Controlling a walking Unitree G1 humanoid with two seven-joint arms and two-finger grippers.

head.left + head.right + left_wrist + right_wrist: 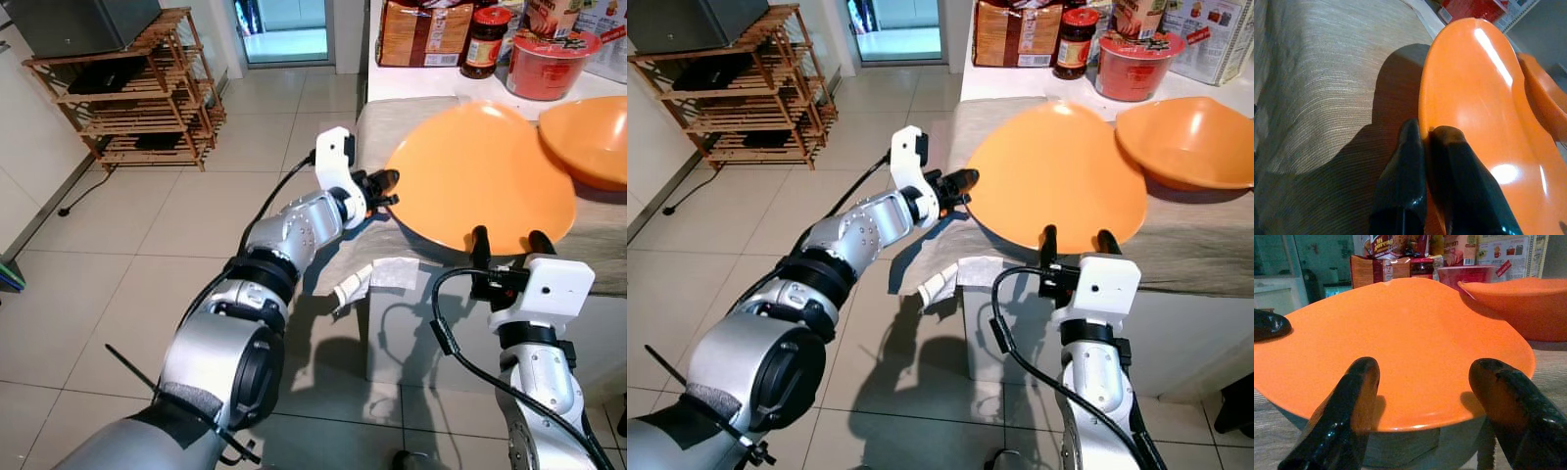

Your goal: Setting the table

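The left claw [384,189] is pinching the near orange plate [480,181] by its rim on the cloth-covered table [607,245] while the right claw [507,241], fingers spread, is hovering at the front edge, so it should be keeping the lift level and slow.

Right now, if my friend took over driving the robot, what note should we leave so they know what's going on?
Left gripper: jaws shut on the rim of the near orange plate, which sits tilted at the edge of the cloth-covered table.
Right gripper: jaws open, at the same plate's near rim, not gripping.
Orange bowl rests on the table beside it.
Done: one-handed hold. Left: probably close the right jaws, then carry the plate to its place.
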